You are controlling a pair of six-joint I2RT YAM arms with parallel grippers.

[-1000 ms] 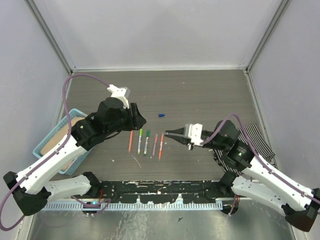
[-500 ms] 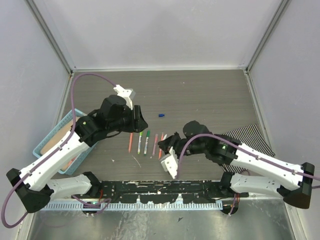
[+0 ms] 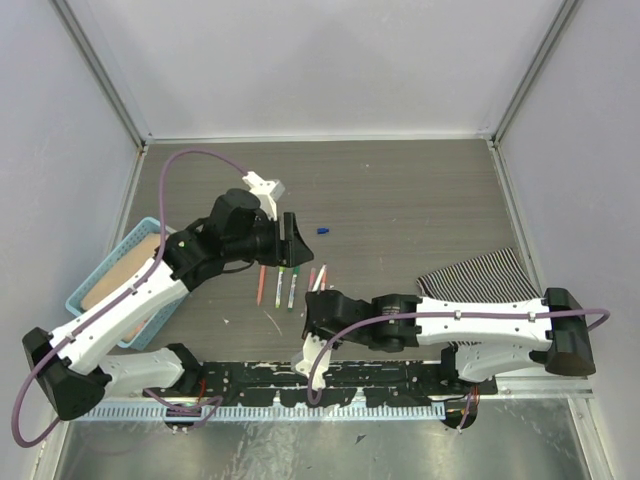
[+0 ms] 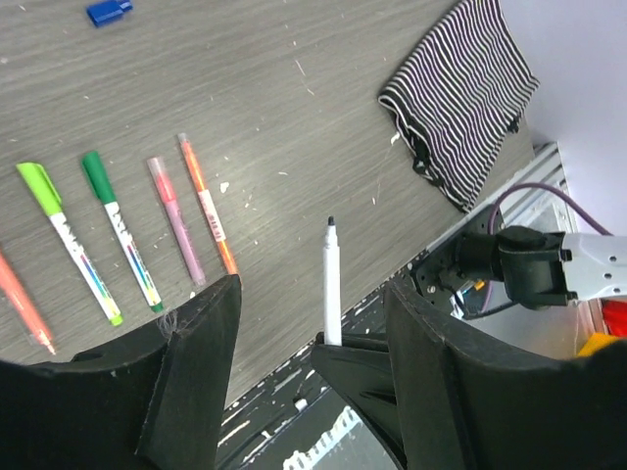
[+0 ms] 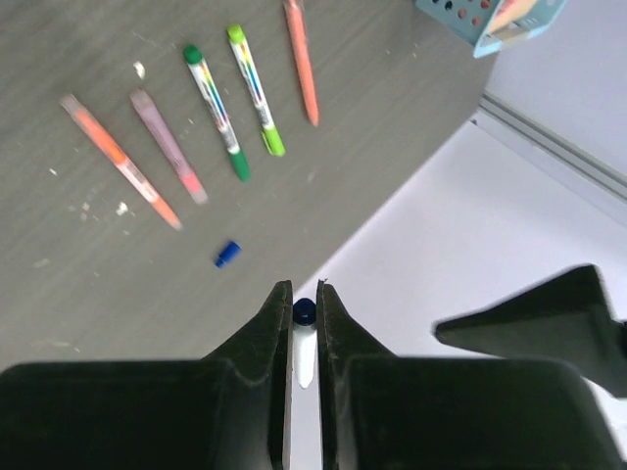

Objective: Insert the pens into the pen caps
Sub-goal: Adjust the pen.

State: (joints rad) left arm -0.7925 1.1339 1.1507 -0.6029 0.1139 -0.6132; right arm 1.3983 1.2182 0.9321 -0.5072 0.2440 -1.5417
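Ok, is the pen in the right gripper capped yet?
Uncapped. The right gripper is shut on the pen, its bare dark tip showing in the left wrist view; the blue cap lies loose elsewhere.

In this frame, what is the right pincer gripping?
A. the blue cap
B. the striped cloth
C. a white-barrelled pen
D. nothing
C: the right pincer is closed on a white-barrelled pen, its dark tip showing in the left wrist view, while the blue cap lies loose on the table.
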